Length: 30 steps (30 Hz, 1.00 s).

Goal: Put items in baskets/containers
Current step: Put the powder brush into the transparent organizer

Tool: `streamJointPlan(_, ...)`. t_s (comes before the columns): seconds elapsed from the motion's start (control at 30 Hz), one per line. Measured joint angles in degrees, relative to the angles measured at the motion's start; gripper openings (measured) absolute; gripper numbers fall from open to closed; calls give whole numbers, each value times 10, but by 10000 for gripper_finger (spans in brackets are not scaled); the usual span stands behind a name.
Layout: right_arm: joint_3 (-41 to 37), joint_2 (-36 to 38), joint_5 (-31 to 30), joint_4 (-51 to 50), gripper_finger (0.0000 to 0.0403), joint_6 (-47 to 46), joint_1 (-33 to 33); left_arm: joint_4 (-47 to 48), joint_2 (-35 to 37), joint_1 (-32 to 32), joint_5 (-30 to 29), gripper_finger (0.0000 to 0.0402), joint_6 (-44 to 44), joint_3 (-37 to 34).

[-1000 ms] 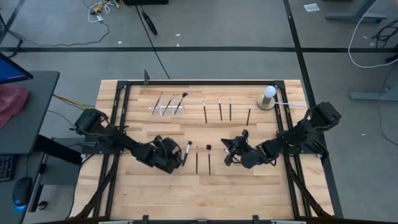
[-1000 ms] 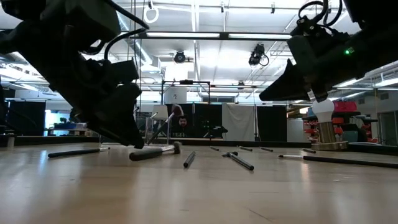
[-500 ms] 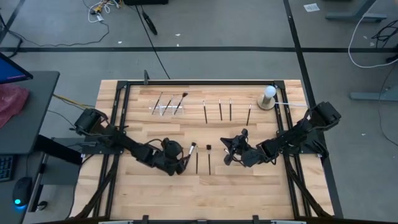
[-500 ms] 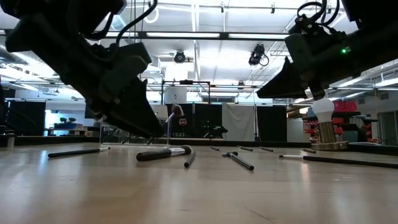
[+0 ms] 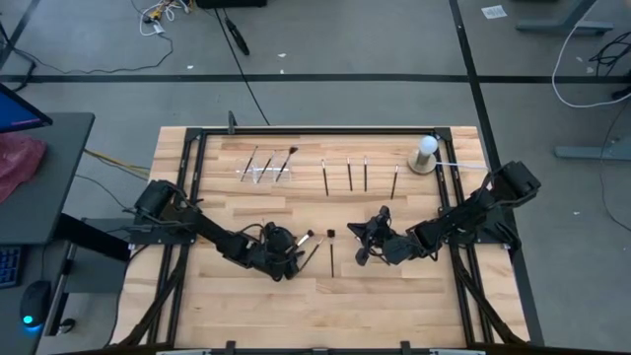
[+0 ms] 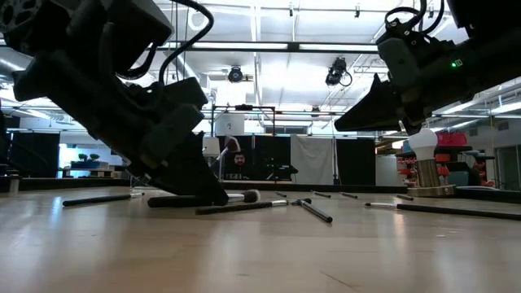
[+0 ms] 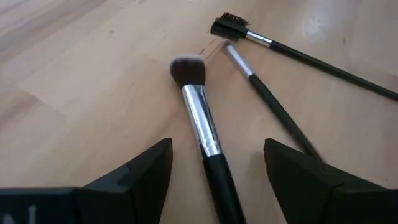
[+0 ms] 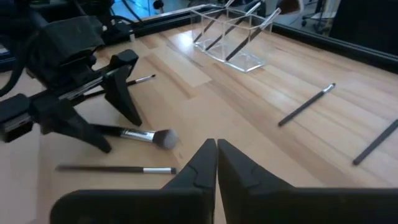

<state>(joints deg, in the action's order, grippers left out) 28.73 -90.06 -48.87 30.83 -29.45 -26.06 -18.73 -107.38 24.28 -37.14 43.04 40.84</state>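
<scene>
The left gripper [image 5: 286,258], jaws spread wide and straddling a fluffy brush [image 7: 200,124] without clamping it, has slid toward table centre since a second ago. The brush is black-handled with a silver ferrule. At its 4 o'clock lie a thin brush [image 7: 267,99] and a comb-tipped brush [image 7: 292,51]. The right gripper [image 5: 361,237] hovers closed, empty. The clear holder [image 8: 231,34] sits at the table's 11 o'clock.

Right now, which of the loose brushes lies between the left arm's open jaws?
The fluffy-tipped brush with the silver ferrule: its handle runs between the left gripper jaws. The thin brush and comb-tipped brush lie beyond.
</scene>
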Motion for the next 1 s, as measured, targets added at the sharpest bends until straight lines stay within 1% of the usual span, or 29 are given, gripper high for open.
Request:
streamJointPlan(0.1, 0, 0, 5, 0, 17, 11, 0, 10, -1, 0, 0, 230, 2, 0)
streamJointPlan(0.23, 0, 0, 22, -2, 17, 27, 0, 49, 1, 5, 14, 186, 27, 2)
streamJointPlan(0.37, 0, 0, 34, -3, 17, 49, 0, 99, 1, 10, 19, 132, 57, 4)
streamJointPlan(0.53, 0, 0, 34, -2, 17, 62, 2, 142, 3, 11, 24, 48, 69, 5)
streamJointPlan(0.73, 0, 0, 34, 1, 17, 52, 9, 163, 19, 9, 22, 45, 27, 1)
streamJointPlan(0.83, 0, 0, 37, 3, 17, 43, 11, 184, 46, 1, 30, 45, -12, -2)
streamJointPlan(0.93, 0, -1, 71, 11, 17, 40, 17, 194, 79, -17, 31, 45, -67, -9)
streamJointPlan(1.0, 0, -1, 105, 21, 17, 45, 23, 165, 108, -36, 32, 45, -104, -32)
